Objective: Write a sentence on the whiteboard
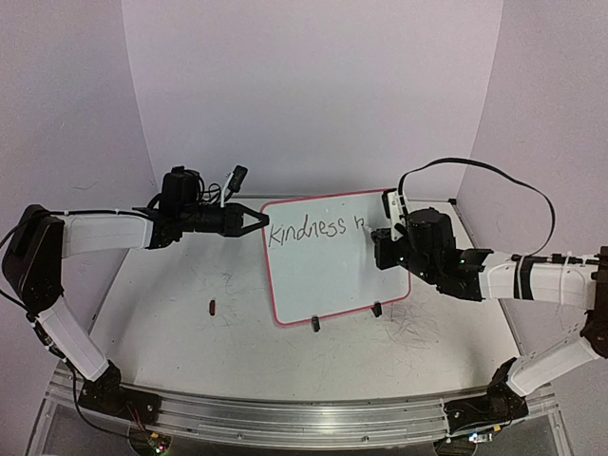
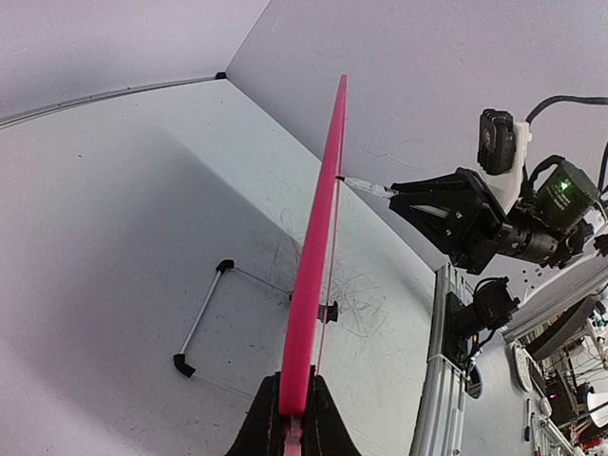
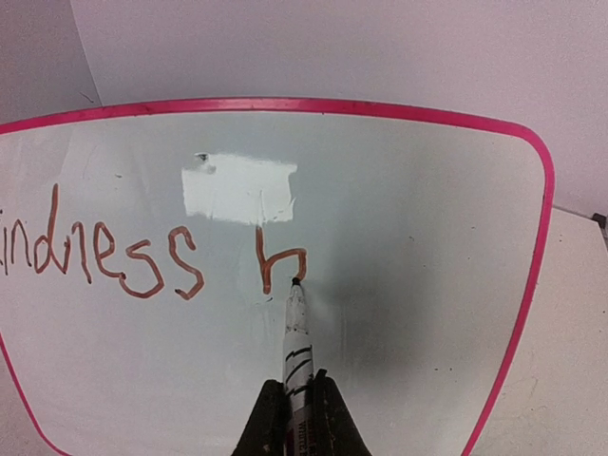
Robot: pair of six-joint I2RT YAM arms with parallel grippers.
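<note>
From above, you are partway through the writing. Your left end effector (image 1: 262, 220) is clamped on the left edge of the whiteboard (image 1: 332, 275). The board stands leaning back on its black clip feet (image 1: 314, 324) on the worktop (image 1: 161, 332). Your right end effector (image 1: 382, 235) is closed on a marker (image 1: 370, 228) at the board's upper right. The sentence (image 1: 309, 229) reads "kindness b" and trails off to the left of that end effector; I judge you about a third done. A small dark object (image 1: 212, 306) lies nearer you than the left end effector and well apart from the board. Faint scribble marks (image 1: 418, 328) lie on the worktop below the right end effector. Neither blocks you.

In the left wrist view the board runs edge-on straight ahead of the fingers, its pink frame pinched between them. The right end effector sits off to the right, its marker tip meeting the board's face. The hold looks steady to me.

In the right wrist view the marker rises straight from between the fingers, its tip touching the foot of the "b". Next you need to keep the tip down and curve left to close the bowl of the letter. Press lightly so the board does not rock in the left hold. The blank space right of the tip looks good for only a few letters, so plan to drop to a second line.
</note>
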